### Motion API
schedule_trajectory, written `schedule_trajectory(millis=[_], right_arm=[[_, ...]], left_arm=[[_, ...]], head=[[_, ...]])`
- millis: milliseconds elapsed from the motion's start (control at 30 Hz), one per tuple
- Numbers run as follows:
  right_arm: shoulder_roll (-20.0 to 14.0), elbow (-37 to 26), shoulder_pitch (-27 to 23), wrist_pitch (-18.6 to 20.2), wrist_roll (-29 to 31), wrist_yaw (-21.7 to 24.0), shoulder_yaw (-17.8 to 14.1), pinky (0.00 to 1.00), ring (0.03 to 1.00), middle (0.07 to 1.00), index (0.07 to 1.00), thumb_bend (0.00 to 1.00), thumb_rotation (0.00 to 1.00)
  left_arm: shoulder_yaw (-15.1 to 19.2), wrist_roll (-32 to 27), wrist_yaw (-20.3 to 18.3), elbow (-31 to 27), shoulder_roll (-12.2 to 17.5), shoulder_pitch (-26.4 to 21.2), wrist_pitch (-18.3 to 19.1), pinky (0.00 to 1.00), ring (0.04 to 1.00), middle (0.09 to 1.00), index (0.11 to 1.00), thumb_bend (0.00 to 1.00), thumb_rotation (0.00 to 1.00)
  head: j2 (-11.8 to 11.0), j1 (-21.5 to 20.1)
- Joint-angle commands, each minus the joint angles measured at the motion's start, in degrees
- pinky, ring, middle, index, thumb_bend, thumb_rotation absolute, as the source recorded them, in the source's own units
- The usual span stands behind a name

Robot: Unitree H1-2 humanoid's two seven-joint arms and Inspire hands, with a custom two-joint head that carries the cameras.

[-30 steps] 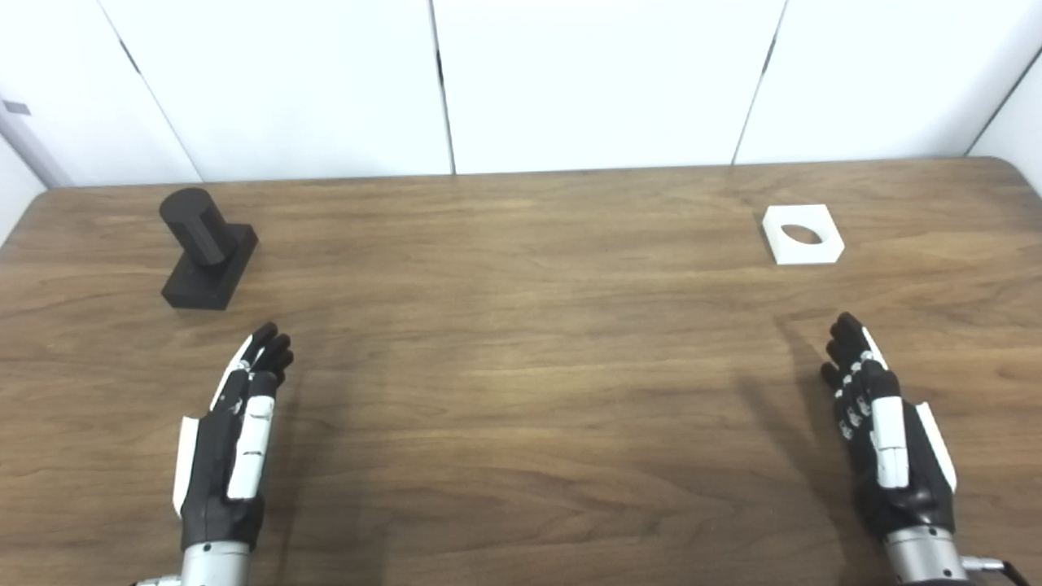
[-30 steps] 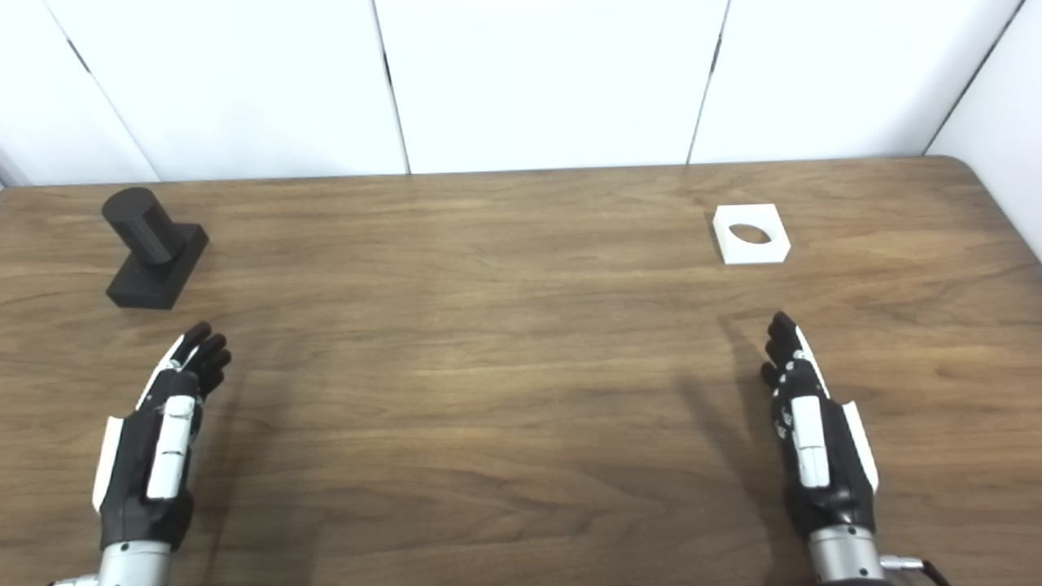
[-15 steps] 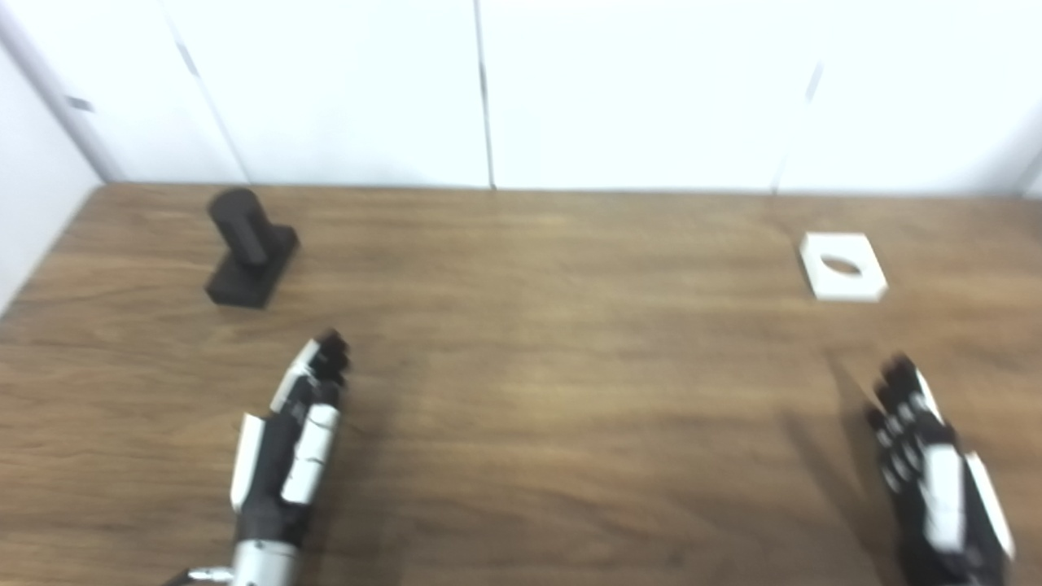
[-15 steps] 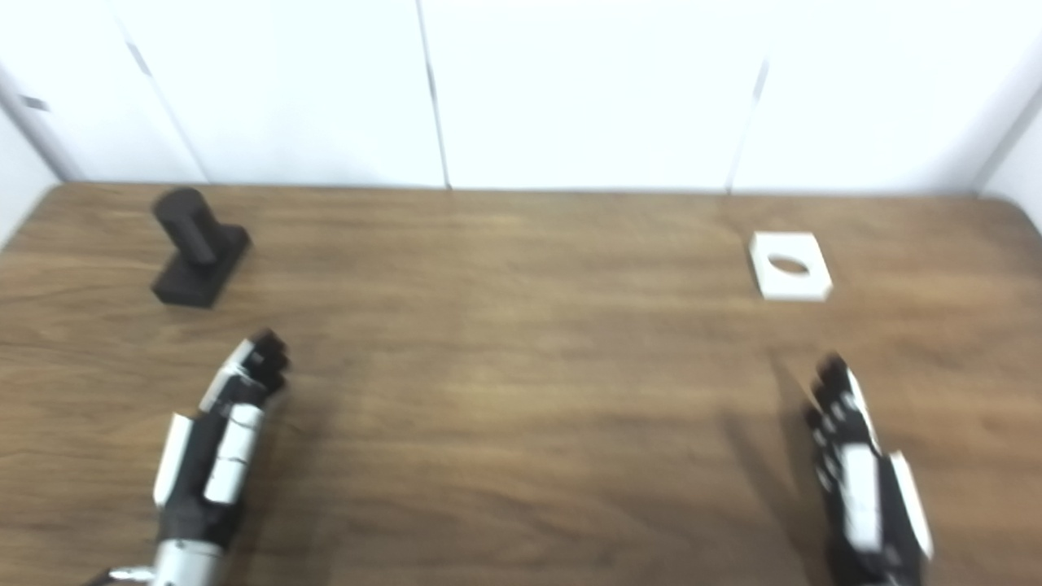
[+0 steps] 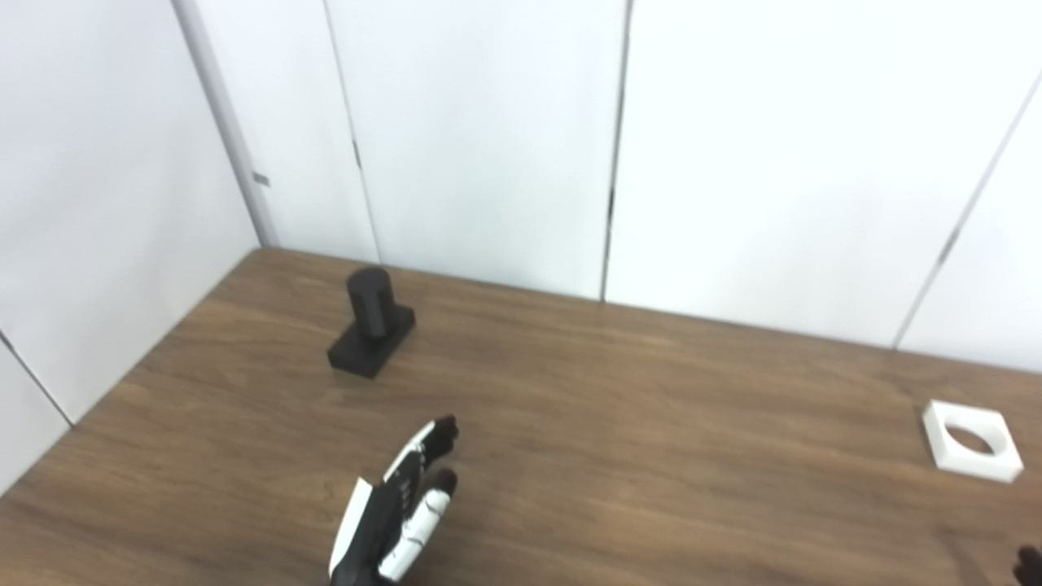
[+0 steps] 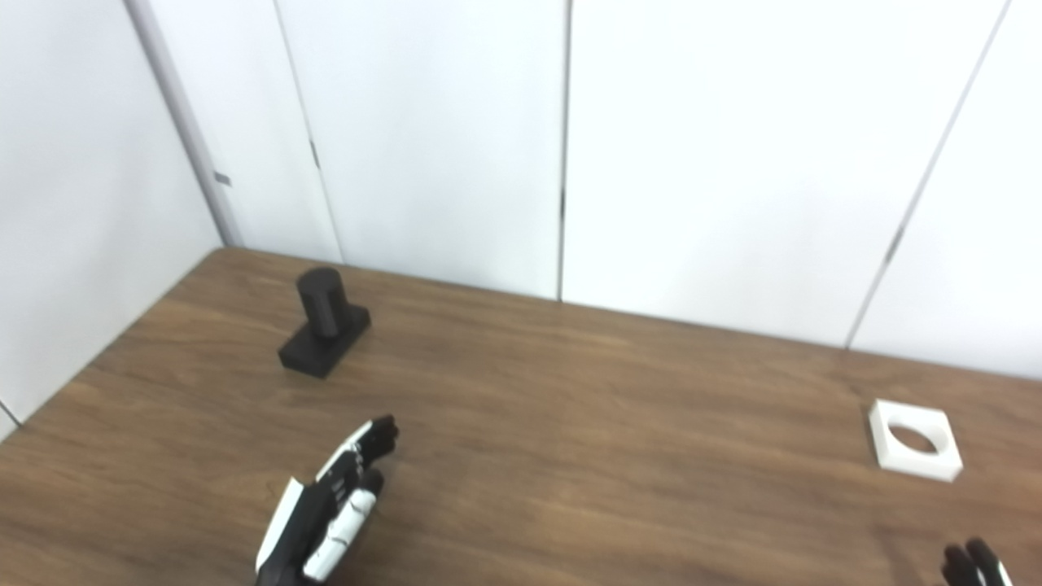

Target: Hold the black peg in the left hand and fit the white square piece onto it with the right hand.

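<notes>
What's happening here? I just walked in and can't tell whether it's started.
Nothing is held yet. The robot's left hand is open above the wooden table, short of the black cylindrical peg on its rectangular base. The white square piece with a round hole lies apart at the far right; only the right hand's fingertips show.

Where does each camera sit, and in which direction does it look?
Left eye view: on the head, facing down over the table toward the far wall; left hand shows, the right hand barely.
Right eye view: just beside it, same direction; right hand fingertips show.
Both share the black peg and white square piece.
</notes>
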Motion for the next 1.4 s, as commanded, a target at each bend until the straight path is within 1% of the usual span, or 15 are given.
schedule_trajectory(millis=[0,200,400,500,600,700,733,767,833,933,1067,1133,1233,1300,1367], right_arm=[[-0.34,2.58,-0.73,-1.85,0.31,0.18,-0.6,0.93,0.939,0.92,0.924,0.61,0.95],[-0.55,3.62,-1.1,-2.07,0.19,0.63,-0.96,0.96,0.94,0.912,0.918,0.64,0.95],[-0.59,4.38,-1.64,-2.69,0.21,0.75,-1.21,0.92,0.921,0.9,0.903,0.61,0.94],[-0.63,5.02,-1.91,-2.8,-0.21,0.58,-1.35,0.93,0.923,0.902,0.912,0.64,0.95],[-0.48,4.91,-1.92,-2.46,-0.28,0.37,-1.45,0.92,0.917,0.897,0.901,0.64,0.94],[-0.44,4.35,-1.73,-1.92,-0.19,0.34,-1.44,0.93,0.918,0.896,0.904,0.64,0.95],[-0.42,4.32,-1.69,-2.0,-0.12,0.37,-1.46,0.92,0.915,0.895,0.902,0.62,0.95],[-0.42,4.4,-1.7,-2.11,-0.02,0.42,-1.48,0.91,0.912,0.892,0.902,0.62,0.94],[-0.39,4.33,-1.62,-2.15,0.19,0.51,-1.47,0.91,0.912,0.891,0.9,0.61,0.94],[-0.31,4.2,-1.57,-2.29,0.25,0.53,-1.45,0.9,0.908,0.886,0.891,0.61,0.93],[-0.11,3.88,-1.45,-2.24,0.1,0.34,-1.42,0.88,0.896,0.875,0.882,0.62,0.92],[-0.05,3.67,-1.4,-2.16,0.25,0.42,-1.35,0.86,0.891,0.872,0.878,0.62,0.92],[-0.05,3.69,-1.26,-2.15,-0.01,0.36,-1.33,0.84,0.882,0.865,0.874,0.63,0.92],[-0.09,3.53,-1.17,-2.07,0.0,0.43,-1.27,0.83,0.877,0.863,0.871,0.63,0.91],[0.0,3.24,-1.06,-1.82,-0.37,0.16,-1.28,0.82,0.872,0.859,0.868,0.65,0.91]], left_arm=[[-0.94,0.41,0.83,2.35,-4.13,0.26,-2.46,0.98,0.907,0.907,0.911,0.6,0.79],[-1.18,1.6,1.87,3.7,-4.61,-0.16,-3.91,0.92,0.9,0.901,0.9,0.58,0.76],[-1.47,2.75,3.38,4.84,-5.24,-0.78,-4.83,0.9,0.895,0.896,0.895,0.55,0.73],[-1.71,3.58,4.01,4.44,-5.38,-0.54,-4.16,0.9,0.902,0.912,0.91,0.52,0.71],[-1.9,4.76,5.02,3.87,-5.6,-0.2,-4.17,0.88,0.901,0.919,0.917,0.48,0.66],[-1.93,7.1,6.34,1.31,-5.87,0.58,-2.44,0.91,0.91,0.921,0.926,0.52,0.62],[-1.78,7.78,6.95,0.69,-5.85,0.55,-3.09,0.9,0.906,0.916,0.921,0.54,0.58],[-1.54,9.15,7.77,0.11,-5.74,0.38,-3.51,0.87,0.898,0.906,0.911,0.55,0.51],[-0.87,12.49,9.58,-1.1,-5.45,-0.11,-3.29,0.84,0.879,0.887,0.892,0.59,0.48],[0.24,16.06,11.47,-3.47,-5.22,-0.9,0.05,0.86,0.891,0.89,0.895,0.69,0.49],[2.24,21.58,13.34,-7.19,-4.75,-2.49,6.25,0.8,0.872,0.893,0.899,0.82,0.49],[3.15,26.25,13.98,-8.78,-3.97,-3.45,10.04,0.84,0.885,0.898,0.886,0.86,0.53],[4.51,29.8,13.59,-10.28,-2.23,-5.07,14.79,0.88,0.9,0.906,0.882,0.92,0.57],[5.36,32.27,13.28,-10.86,-1.18,-6.14,17.73,0.85,0.896,0.91,0.893,0.96,0.6],[6.17,33.7,13.47,-10.82,-0.2,-7.23,19.23,0.81,0.899,0.914,0.892,0.98,0.62]], head=[[-0.38,0.41],[-1.09,0.64],[-0.77,0.79],[-0.75,0.77],[-0.68,0.61],[-0.25,0.35],[-0.19,0.17],[-0.07,0.11],[0.07,0.01],[0.17,-0.09],[0.47,-0.42],[0.6,-0.61],[0.76,-0.86],[0.82,-0.93],[0.91,-0.82]])
